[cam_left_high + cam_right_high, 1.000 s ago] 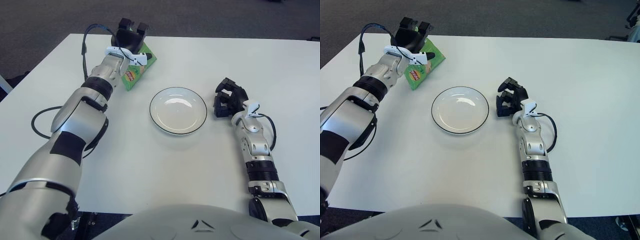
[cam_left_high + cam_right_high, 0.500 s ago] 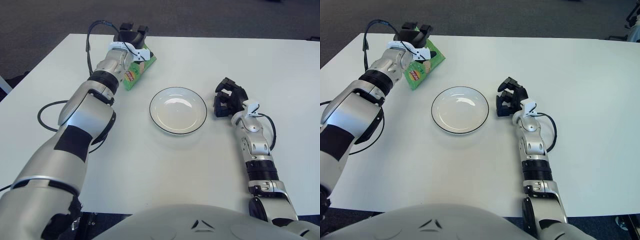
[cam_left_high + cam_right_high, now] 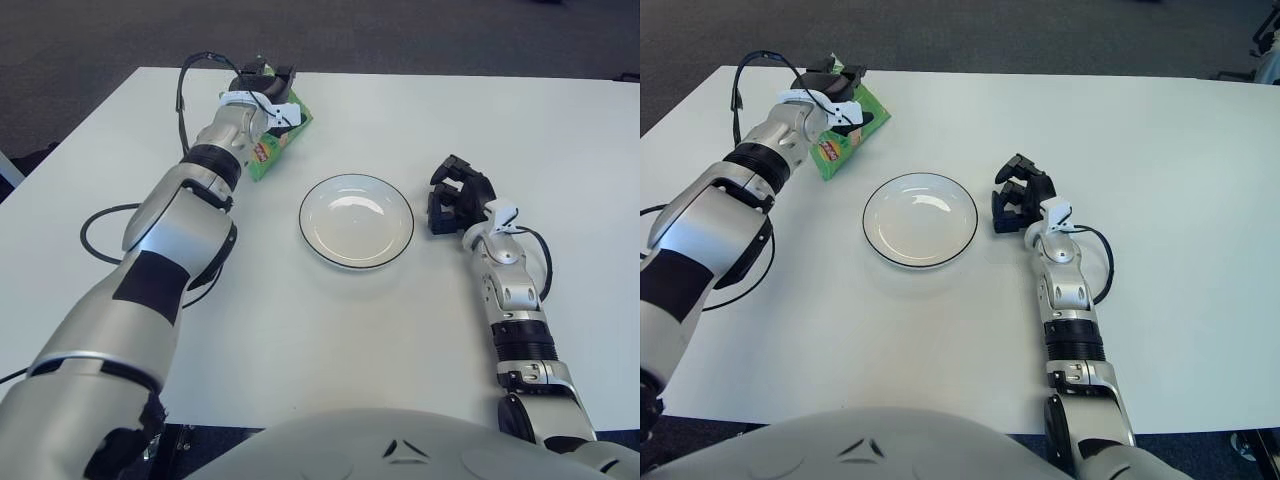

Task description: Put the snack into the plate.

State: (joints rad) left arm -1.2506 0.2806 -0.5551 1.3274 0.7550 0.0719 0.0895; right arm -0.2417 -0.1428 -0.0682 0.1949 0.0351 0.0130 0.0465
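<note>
In the upper left of the frame, the left hand (image 3: 268, 82) lies over the far end of the green snack packet (image 3: 267, 148), which rests on the white table (image 3: 300, 330) up and to the left of the plate (image 3: 356, 221), clear of its rim. The dark fingers sit at the packet's top edge, but whether they have closed on it or only touch it cannot be told. The plate is empty. The right hand (image 3: 455, 197) is parked just right of the plate, fingers curled and holding nothing.

Risks noted: a hold taken only at the packet's edge may, in my judgement, let the thin wrapper slip or fold on lifting. The packet could also be pushed further toward the table's far edge instead of gripped. The carry toward the plate may clip the rim and shift the dish.
</note>
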